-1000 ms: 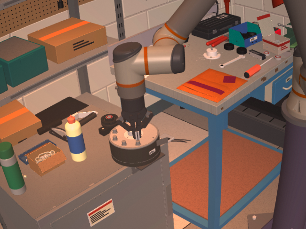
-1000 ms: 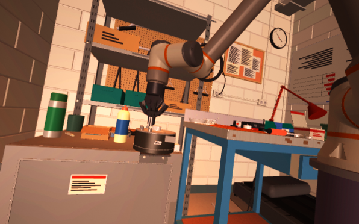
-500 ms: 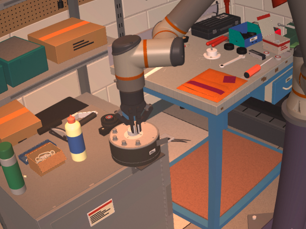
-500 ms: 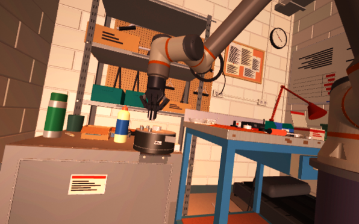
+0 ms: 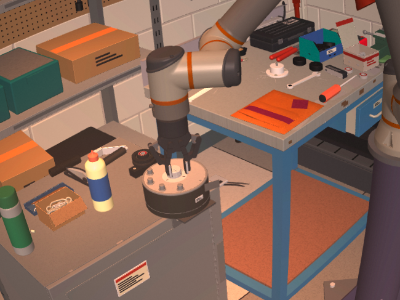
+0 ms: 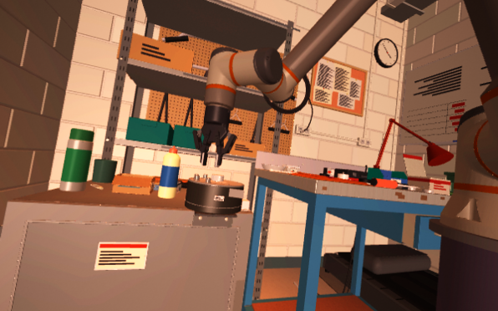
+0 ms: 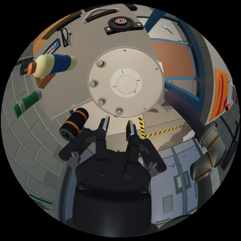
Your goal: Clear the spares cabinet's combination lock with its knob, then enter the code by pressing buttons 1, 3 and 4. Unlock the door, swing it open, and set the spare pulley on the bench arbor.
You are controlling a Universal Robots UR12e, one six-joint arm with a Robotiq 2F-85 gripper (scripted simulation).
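Note:
My gripper hangs open and empty a short way above the round combination lock, which sits at the right front corner of the spares cabinet's top. The lock's pale knob sits in the middle of its face, and several grey buttons stand along the rim. The cabinet door below is shut. The white bench arbor stands on the blue workbench to the right. No pulley shows outside the cabinet.
A small open box of clips sits on the cabinet top near a yellow and blue glue bottle, a green thermos and a black bearing block. The blue workbench carries an orange mat and tools.

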